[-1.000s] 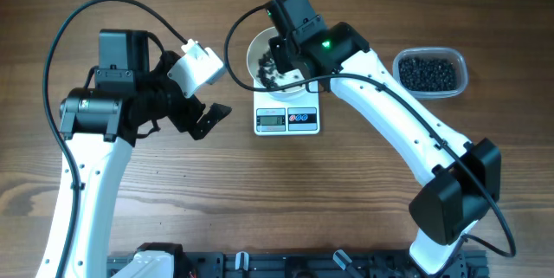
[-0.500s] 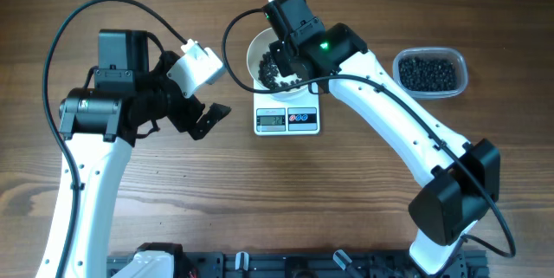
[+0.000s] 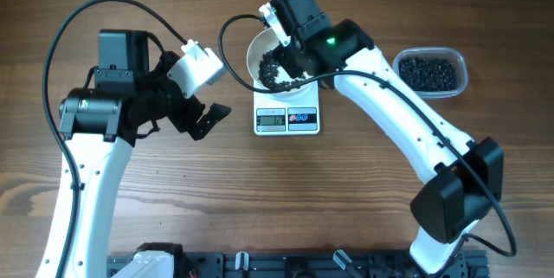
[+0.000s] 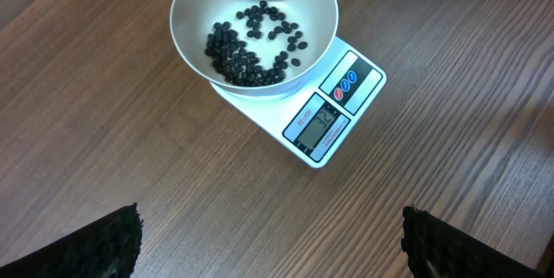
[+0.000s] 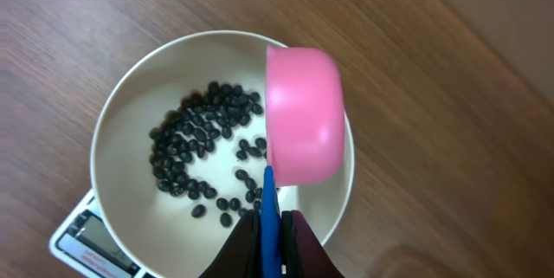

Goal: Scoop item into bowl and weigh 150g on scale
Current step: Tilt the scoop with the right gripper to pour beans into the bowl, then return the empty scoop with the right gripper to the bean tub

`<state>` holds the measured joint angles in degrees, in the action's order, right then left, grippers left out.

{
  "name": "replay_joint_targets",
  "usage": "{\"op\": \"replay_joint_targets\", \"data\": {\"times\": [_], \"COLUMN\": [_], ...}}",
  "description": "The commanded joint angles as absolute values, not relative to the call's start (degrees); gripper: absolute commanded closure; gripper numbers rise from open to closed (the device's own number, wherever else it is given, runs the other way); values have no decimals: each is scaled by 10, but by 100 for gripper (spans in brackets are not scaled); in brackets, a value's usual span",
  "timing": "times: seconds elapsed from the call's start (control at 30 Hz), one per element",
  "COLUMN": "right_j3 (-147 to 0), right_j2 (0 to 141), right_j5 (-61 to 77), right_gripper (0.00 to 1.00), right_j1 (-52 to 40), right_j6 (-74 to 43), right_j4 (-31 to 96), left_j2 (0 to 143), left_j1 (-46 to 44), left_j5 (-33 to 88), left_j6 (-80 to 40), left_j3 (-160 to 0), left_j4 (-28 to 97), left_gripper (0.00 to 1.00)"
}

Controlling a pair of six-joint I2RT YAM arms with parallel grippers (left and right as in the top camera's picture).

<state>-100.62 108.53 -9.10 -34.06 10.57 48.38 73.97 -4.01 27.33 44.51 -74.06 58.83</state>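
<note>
On the table point(image 3: 216, 191) little has shifted except at my right arm: in the last second its wrist has rolled over above the scale point(image 4: 333, 109), and the dark patch inside the bowl point(image 5: 121, 191) has stayed much the same loose spread. I take that to mean this load is delivered. The white floor of the bowl is only partly covered, so I judge the weight is well short of the target and more trips to the tub point(image 3: 465, 74), at the right of the overhead frame, will be needed. I cannot read the scale's display point(image 4: 322, 124) with any certainty. My left claw point(image 4: 273, 252) has stayed where it was, left of the scale, spread wide with nothing in it. My right claw point(image 5: 270, 243) is clamped tight on the thin blue handle point(image 5: 269, 217) of the pink scoop point(image 5: 303, 113), which hangs tipped over the right half of the bowl and shows me its rounded back, with no beans visible on it. The beans point(image 5: 195, 144) already poured lie in the bowl just left of the scoop, above and left of my claw in the right wrist view. The rest wait in the tub, well apart from it.
</note>
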Motion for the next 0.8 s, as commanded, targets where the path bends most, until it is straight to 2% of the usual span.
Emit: {"op": "replay_joint_targets", "data": {"times": [0.0,0.13,0.4,0.63,0.77], "right_j3": [-1021,-1021,-1022,-1020,-1015], "right_j2": [1065,1054,978,929,951], "right_j5": [15,114,135,-4,-69], "right_gripper": [96,96,96,96,96], "right_j1": [-314,-276,-209,-68,-27], "right_j6": [83,-2,-32,-15,-15], "right_j4": [488,506,553,651,687], "left_j2": [743,743,743,743,743], "left_j1": [-39,-39,-39,-39,-39], "left_j5": [276,276,276,276,276], "left_j6": [442,442,442,442,442], "left_j3": [-735,-735,-735,-735,-735], "left_j4": [585,585,585,585,585], "left_gripper": [0,0,0,0,0]}}
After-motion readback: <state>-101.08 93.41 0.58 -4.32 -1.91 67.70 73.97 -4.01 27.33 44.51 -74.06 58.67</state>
